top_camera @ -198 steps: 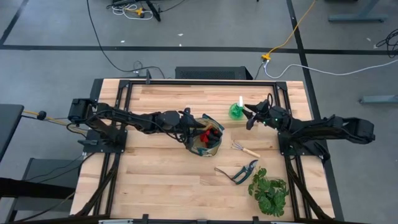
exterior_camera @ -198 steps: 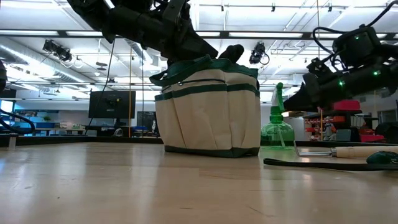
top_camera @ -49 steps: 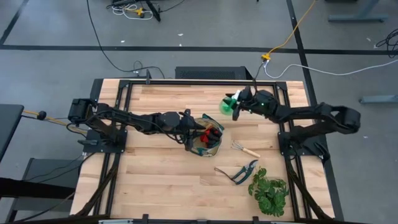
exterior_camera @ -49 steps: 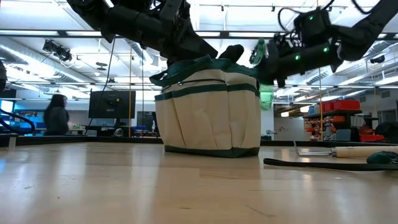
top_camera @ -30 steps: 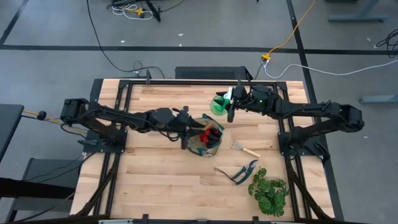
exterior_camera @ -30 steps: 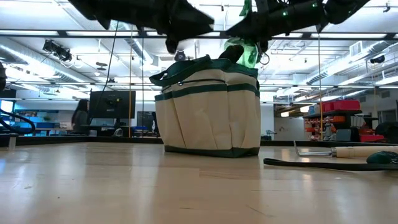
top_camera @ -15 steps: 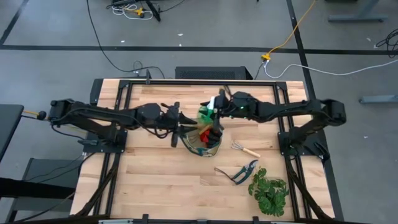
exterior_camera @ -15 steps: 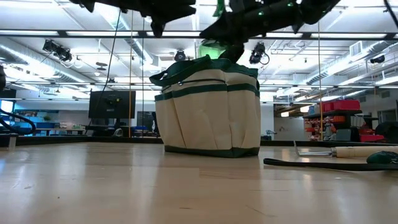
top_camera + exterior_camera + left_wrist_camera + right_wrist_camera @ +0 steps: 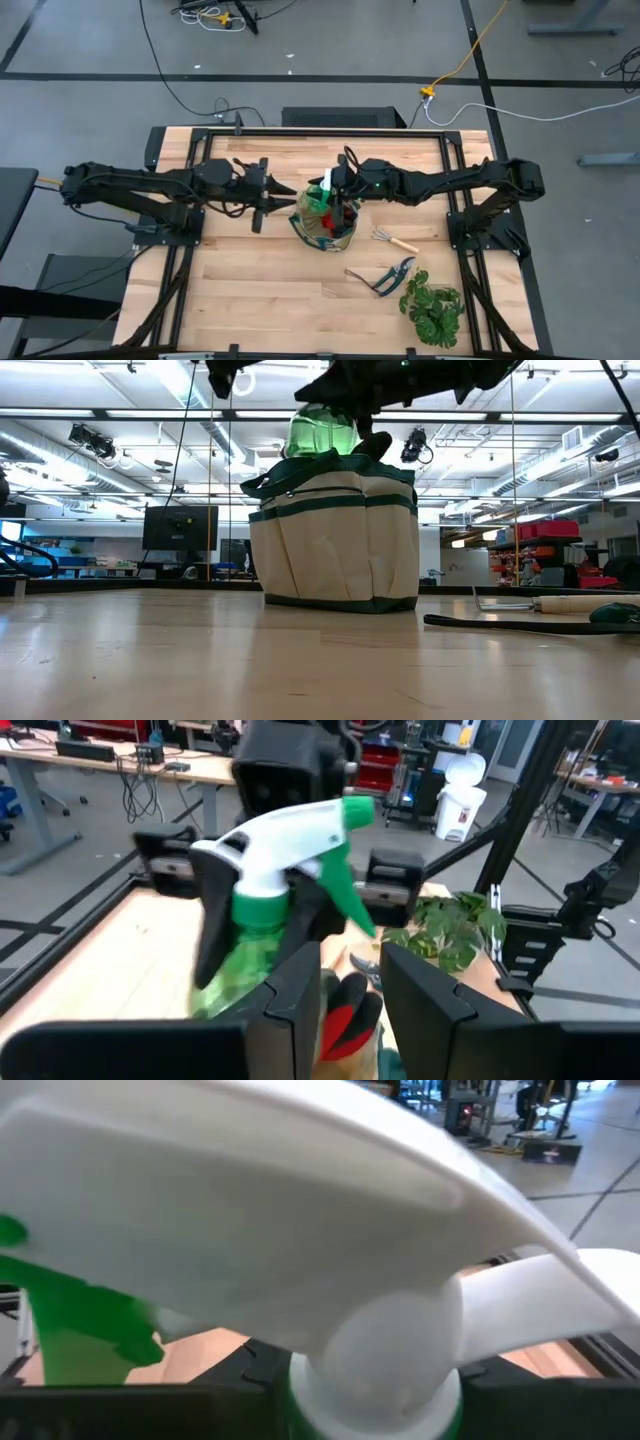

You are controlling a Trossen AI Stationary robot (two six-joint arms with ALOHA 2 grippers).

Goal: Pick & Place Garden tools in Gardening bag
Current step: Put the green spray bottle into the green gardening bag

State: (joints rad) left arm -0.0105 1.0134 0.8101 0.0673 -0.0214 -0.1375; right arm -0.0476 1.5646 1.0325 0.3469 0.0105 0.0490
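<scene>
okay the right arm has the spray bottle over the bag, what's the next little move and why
Probably lower it straight down, then release. The right tool holds the spray bottle above the bag, whose top already shows red gloves. The left tool waits beside the bag.

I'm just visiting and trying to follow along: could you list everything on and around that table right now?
Gardening bag: one, beige with green trim, table's middle.
Spray bottle: one, green with white nozzle, held above the bag.
Gloves: red, inside the bag.
Hand rake: one, wooden handle, on the table right of the bag.
Pruning shears: one, dark handles, near the plant.
Plant: one, leafy green, table's near right corner.
Right end effector: closed on the spray bottle.
Left end effector: empty, left of the bag.
</scene>
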